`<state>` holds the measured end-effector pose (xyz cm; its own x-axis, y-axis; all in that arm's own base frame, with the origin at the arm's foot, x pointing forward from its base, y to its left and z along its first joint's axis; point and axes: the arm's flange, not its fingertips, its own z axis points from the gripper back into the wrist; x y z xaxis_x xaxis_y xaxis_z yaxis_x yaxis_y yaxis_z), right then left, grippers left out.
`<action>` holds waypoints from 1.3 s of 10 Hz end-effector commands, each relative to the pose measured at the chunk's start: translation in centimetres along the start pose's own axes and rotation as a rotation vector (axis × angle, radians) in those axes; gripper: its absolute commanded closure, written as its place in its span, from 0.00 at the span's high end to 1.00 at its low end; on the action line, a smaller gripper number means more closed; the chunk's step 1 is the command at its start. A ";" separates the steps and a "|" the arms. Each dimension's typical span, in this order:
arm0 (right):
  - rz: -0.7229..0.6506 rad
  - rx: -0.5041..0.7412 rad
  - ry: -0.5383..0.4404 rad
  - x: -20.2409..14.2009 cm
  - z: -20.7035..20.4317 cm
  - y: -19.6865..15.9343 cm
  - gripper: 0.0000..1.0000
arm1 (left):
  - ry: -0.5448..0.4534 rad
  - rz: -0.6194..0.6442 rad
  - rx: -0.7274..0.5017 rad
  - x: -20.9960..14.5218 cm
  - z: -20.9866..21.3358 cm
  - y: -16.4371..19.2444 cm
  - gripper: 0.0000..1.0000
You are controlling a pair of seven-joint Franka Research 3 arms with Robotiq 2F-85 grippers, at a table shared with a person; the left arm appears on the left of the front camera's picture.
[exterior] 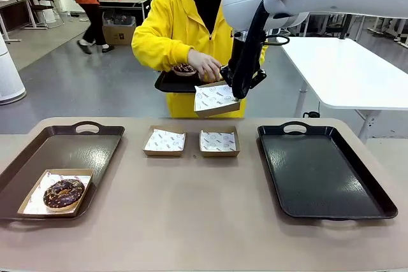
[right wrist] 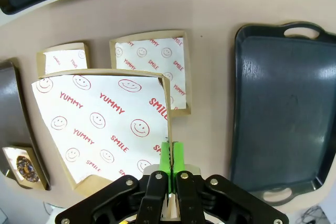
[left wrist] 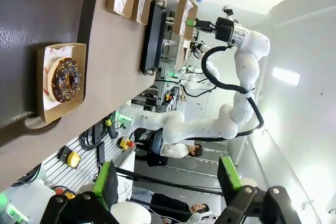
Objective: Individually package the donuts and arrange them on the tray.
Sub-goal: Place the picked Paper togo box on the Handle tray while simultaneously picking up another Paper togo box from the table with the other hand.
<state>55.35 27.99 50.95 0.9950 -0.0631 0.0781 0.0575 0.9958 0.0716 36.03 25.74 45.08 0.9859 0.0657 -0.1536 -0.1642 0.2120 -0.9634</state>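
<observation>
**Task items.** One dark chocolate ring donut with pale flecks [exterior: 64,192] lies in a shallow brown cardboard box [exterior: 33,200] lined with printed white paper. This box sits in the near corner of the brown plastic handled tray [exterior: 70,148] on the robot's left side of the tan table [exterior: 191,227]. A second dark donut [exterior: 185,68] rests on a small black tray [exterior: 169,84] held at the far edge of the table by a person in a yellow jacket. The person's hand [exterior: 205,65] is just beside that donut.

**Right gripper** [right wrist: 171,156]. Jaws fully closed, with the green pads pinching one side wall of a raised paper-lined cardboard box [right wrist: 100,124]. The box is empty, hangs tilted in the air above the table, and sits just below the person's hand.

**Left gripper** [left wrist: 168,179]. Jaws spread to full width. Nothing is between the pads, and it is well clear of the table.

**Other containers.** Two empty lined cardboard boxes [exterior: 164,141] [exterior: 218,142] sit side by side at mid-table. The large black handled tray [exterior: 325,170] on the right holds nothing.
</observation>
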 end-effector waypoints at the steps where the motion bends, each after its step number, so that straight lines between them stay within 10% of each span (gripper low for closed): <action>1: -0.002 0.005 0.002 -0.2 0.1 -0.2 0.00 | -0.008 -0.004 -0.006 -0.5 -0.1 -0.2 1.00; 13: -0.002 0.005 0.002 -0.2 0.1 -0.2 0.00 | -0.008 -0.004 -0.006 -0.5 -0.1 -0.2 1.00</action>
<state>55.36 27.98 50.94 0.9949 -0.0634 0.0781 0.0578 0.9958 0.0714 36.02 25.75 45.07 0.9859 0.0660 -0.1537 -0.1644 0.2119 -0.9634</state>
